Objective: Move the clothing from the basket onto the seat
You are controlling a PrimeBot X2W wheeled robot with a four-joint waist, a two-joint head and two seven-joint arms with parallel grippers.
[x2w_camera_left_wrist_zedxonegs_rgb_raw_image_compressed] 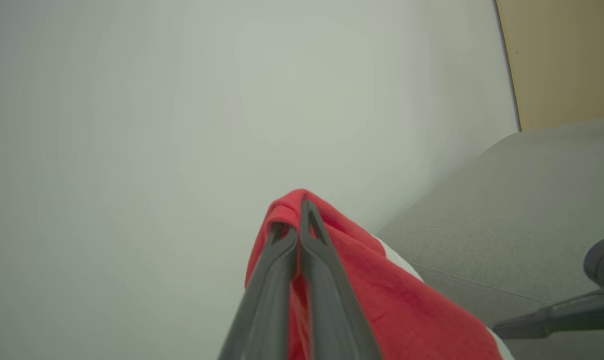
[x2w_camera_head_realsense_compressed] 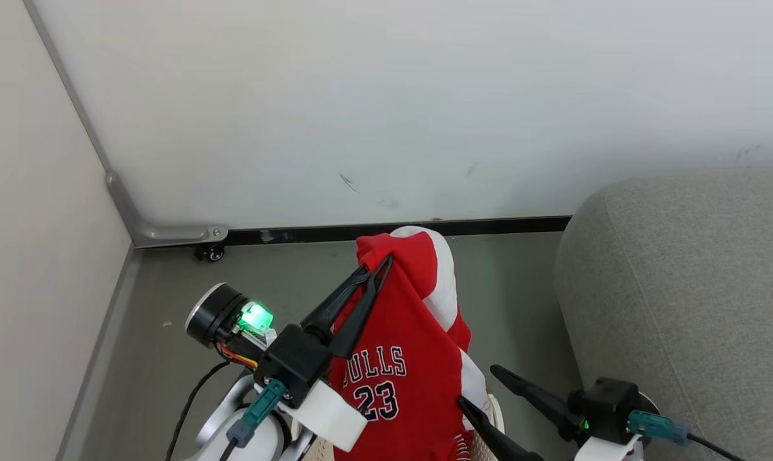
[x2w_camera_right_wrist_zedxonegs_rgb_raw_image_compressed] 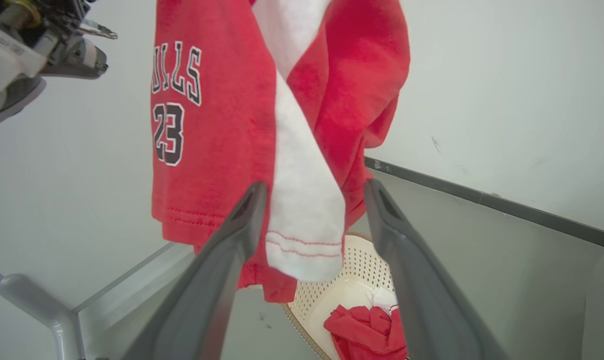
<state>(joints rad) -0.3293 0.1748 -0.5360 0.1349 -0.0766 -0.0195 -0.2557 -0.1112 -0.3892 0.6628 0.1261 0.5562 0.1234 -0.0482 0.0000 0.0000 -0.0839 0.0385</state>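
Note:
My left gripper (x2w_camera_head_realsense_compressed: pixel 381 267) is shut on the top fold of a red garment (x2w_camera_head_realsense_compressed: pixel 399 358) with white trim and "BULLS 23" lettering, which hangs from it well above the floor. In the left wrist view the shut fingers (x2w_camera_left_wrist_zedxonegs_rgb_raw_image_compressed: pixel 302 235) pinch the red cloth (x2w_camera_left_wrist_zedxonegs_rgb_raw_image_compressed: pixel 382 295). My right gripper (x2w_camera_head_realsense_compressed: pixel 478 384) stands open, low and right of the hanging garment; its jaws (x2w_camera_right_wrist_zedxonegs_rgb_raw_image_compressed: pixel 316 190) frame the white band's hem (x2w_camera_right_wrist_zedxonegs_rgb_raw_image_compressed: pixel 307 240) without touching it. Below lies the cream perforated basket (x2w_camera_right_wrist_zedxonegs_rgb_raw_image_compressed: pixel 367 260) holding a second crumpled red garment (x2w_camera_right_wrist_zedxonegs_rgb_raw_image_compressed: pixel 367 325). The grey seat (x2w_camera_head_realsense_compressed: pixel 681 288) is to the right.
A white wall (x2w_camera_head_realsense_compressed: pixel 393 96) with a black baseboard runs behind, meeting a beige panel (x2w_camera_head_realsense_compressed: pixel 28 224) at the left corner. A small caster and metal bracket (x2w_camera_head_realsense_compressed: pixel 207 243) sit at that corner. Grey floor (x2w_camera_head_realsense_compressed: pixel 514 288) lies between the garment and the seat.

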